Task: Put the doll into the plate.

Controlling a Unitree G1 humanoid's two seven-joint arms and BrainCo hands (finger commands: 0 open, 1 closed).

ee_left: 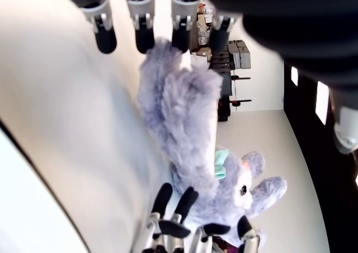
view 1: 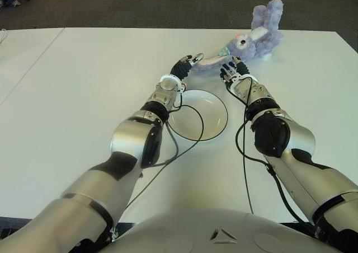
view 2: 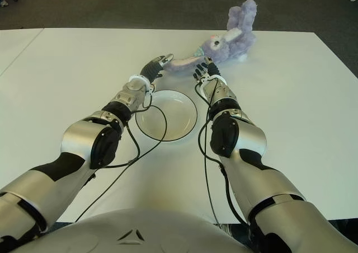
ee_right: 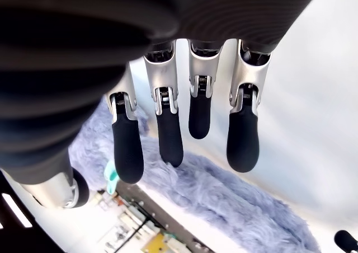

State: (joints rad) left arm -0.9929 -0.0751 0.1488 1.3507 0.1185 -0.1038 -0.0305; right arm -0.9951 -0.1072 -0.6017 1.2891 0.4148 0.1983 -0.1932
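Evidently both hands are flanking the purple plush bunny (view 1: 254, 37) lying beyond the white plate (view 1: 215, 124) on the tabletop (view 1: 84, 79): the left hand (view 1: 187, 62) and right hand (view 1: 234, 71) are reaching with fingers extended, grasping nothing, probably to scoop it from two sides.

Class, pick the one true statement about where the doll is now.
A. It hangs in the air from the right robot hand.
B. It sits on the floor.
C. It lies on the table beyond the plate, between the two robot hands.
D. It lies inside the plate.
C: the doll lies on the table past the plate, with the left robot hand and right robot hand open on either side of it, neither grasping it.
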